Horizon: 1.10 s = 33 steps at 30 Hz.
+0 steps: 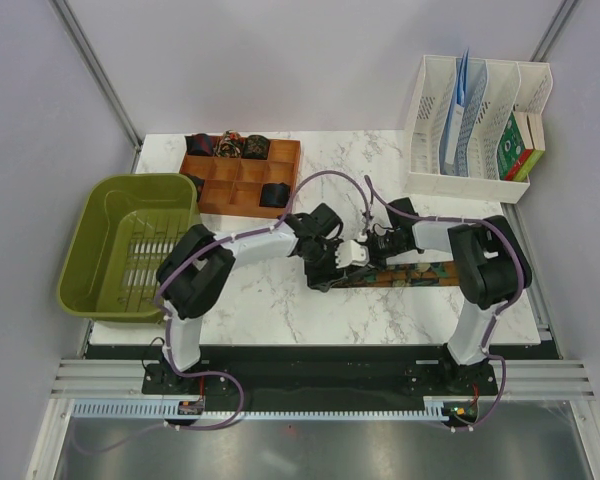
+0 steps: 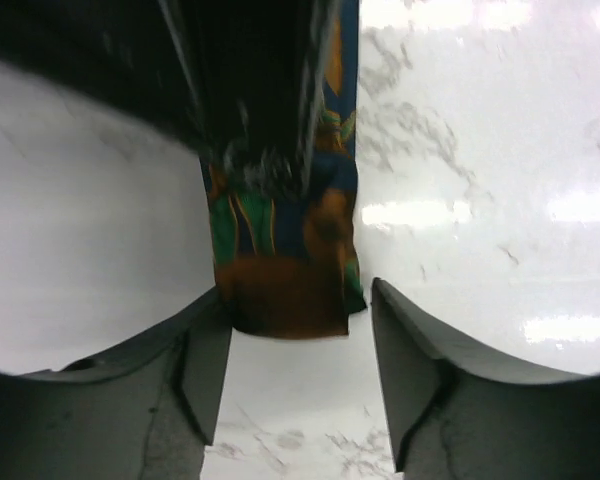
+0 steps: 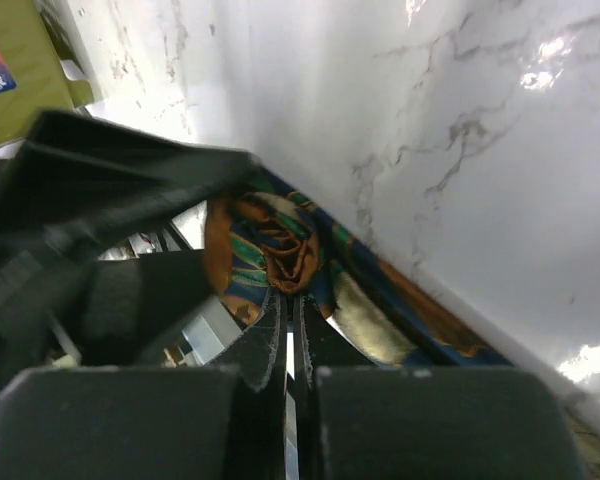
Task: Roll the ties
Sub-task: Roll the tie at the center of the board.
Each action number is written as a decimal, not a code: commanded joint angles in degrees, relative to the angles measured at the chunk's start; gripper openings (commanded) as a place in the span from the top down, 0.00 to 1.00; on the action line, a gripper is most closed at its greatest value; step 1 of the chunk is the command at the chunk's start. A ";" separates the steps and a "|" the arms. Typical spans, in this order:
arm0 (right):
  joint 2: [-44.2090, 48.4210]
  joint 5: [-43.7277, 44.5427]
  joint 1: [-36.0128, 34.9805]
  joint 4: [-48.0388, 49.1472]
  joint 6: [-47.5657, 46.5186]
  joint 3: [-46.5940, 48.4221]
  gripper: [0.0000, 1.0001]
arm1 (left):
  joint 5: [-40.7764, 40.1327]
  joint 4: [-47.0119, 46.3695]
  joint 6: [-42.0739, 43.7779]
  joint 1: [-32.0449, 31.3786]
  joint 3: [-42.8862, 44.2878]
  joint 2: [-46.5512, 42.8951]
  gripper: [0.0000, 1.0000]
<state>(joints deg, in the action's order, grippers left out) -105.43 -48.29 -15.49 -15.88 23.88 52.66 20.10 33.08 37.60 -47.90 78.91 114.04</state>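
On the tabletop (image 1: 280, 300), the basket (image 1: 85, 250) sits over the 9 o'clock edge, the compartment tray (image 1: 230, 190) lies at 11 o'clock and the slotted rack (image 1: 460, 185) stands at 1 o'clock with a box (image 1: 520, 148) at its 3 o'clock end. Three rolled ties (image 1: 257, 147) sit in the tray's 12 o'clock row and a fourth roll (image 1: 275, 195) sits in its 4 o'clock compartment. The flat tie (image 1: 410, 275) lies mid-tabletop along the 9-to-3 line, the left gripper (image 1: 342, 256) and right gripper (image 1: 370, 246) meeting at its 9 o'clock end

Closed fingers (image 3: 262, 352) pinching patterned tie (image 3: 280, 250), marble table (image 3: 460, 120)
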 commanded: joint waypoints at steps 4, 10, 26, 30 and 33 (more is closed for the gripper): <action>-6.19 7.07 0.10 -1.00 -6.56 0.95 1.00 | 12.50 -7.67 -5.87 9.30 -10.97 -15.84 0.22; -6.20 7.16 0.10 -0.56 -6.12 -0.54 1.00 | 12.16 -11.10 -5.44 10.11 -14.40 -16.75 0.15; -6.02 6.02 -0.33 4.54 -3.05 -1.42 1.00 | -4.18 -16.12 -2.89 -0.44 -6.76 -3.21 0.10; -5.23 5.05 -0.86 4.80 -1.82 -0.81 1.00 | -6.21 -14.45 -0.52 -1.32 -7.46 -1.98 0.26; -3.82 3.91 -1.48 4.72 0.28 -0.20 1.00 | -8.92 -14.27 0.97 -1.32 -9.04 -2.15 0.42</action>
<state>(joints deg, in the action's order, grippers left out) -109.36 -52.29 -15.40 -12.27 24.16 52.51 17.67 18.70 33.78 -48.99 70.72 110.74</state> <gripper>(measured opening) 0.010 0.672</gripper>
